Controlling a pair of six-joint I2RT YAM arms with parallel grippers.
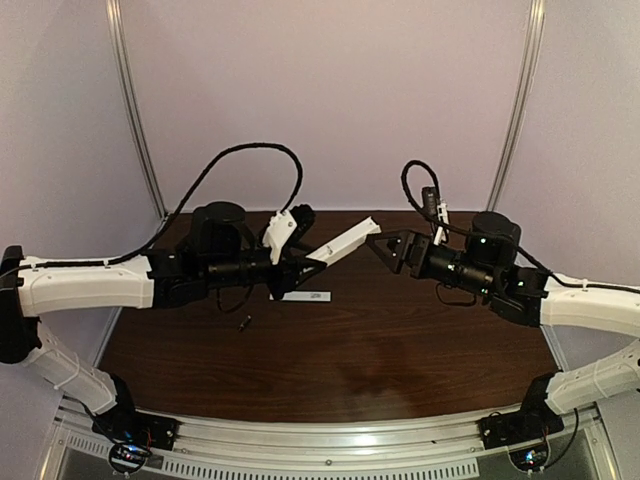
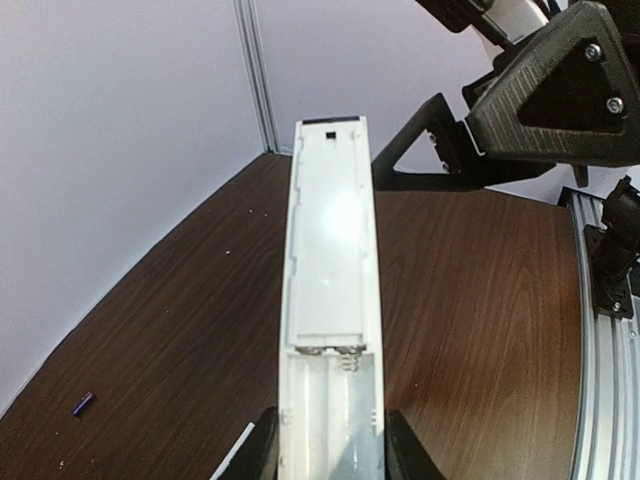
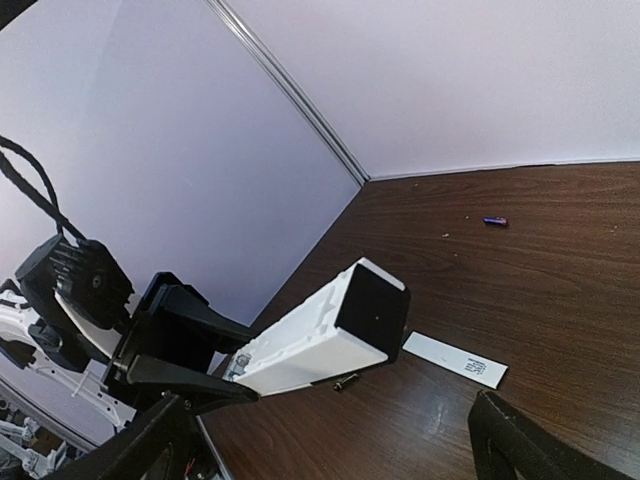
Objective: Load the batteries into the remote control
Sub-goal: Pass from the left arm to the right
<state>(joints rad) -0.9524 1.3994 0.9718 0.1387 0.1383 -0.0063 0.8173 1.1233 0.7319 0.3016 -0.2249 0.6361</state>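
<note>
holding remote control [image 1: 345, 242] aloft, left gripper [image 1: 312, 262] faces spread right gripper [image 1: 380, 244].

The top camera hangs above and behind the two arm bases, looking down and forward over the whole brown surface [image 1: 400, 340], far enough off to take in both arms. The left wrist camera rides close behind the left hand [image 2: 330, 455], facing along the remote control [image 2: 330, 290] and across the wood to the right hand [image 2: 470, 140]. The right wrist camera sits just behind its own hand and looks back the opposite way, low and near; both wrist views share the remote, the white strip [image 3: 455, 360] and the bluish battery [image 3: 495, 221].
</note>
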